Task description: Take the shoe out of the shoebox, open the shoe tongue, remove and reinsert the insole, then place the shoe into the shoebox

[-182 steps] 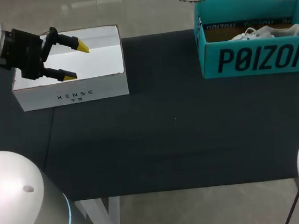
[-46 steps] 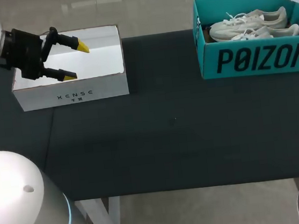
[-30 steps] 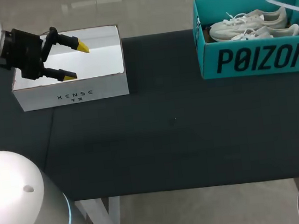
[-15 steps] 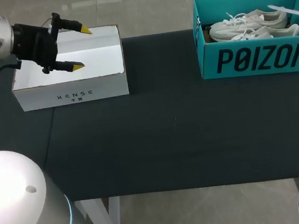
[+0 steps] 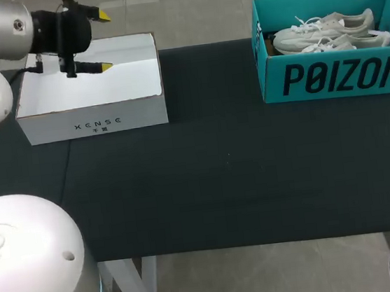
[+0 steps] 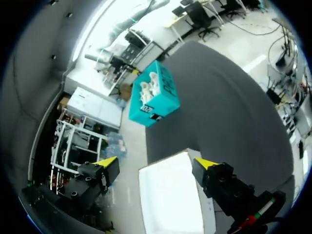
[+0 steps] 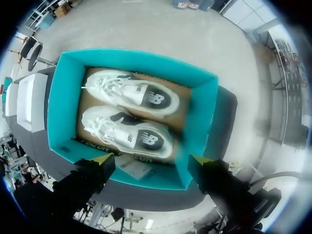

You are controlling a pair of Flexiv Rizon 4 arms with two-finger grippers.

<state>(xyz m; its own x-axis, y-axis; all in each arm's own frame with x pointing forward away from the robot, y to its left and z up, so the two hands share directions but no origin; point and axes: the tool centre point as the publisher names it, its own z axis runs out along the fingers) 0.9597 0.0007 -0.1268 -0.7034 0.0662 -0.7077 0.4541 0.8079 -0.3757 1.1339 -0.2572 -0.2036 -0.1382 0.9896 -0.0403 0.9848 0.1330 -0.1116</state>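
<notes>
Shoes are seen lying side by side inside the teal shoebox, beneath the right hand, whose fingers are spread wide with nothing held. The left hand is likewise spread wide, nothing gripped, held above a white box on the dark tabletop, well apart from the shoebox.

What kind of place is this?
Probably a robot test bench: left gripper and right gripper, yellow-tipped, at a black table with a teal cardboard shoebox of white sneakers.
</notes>
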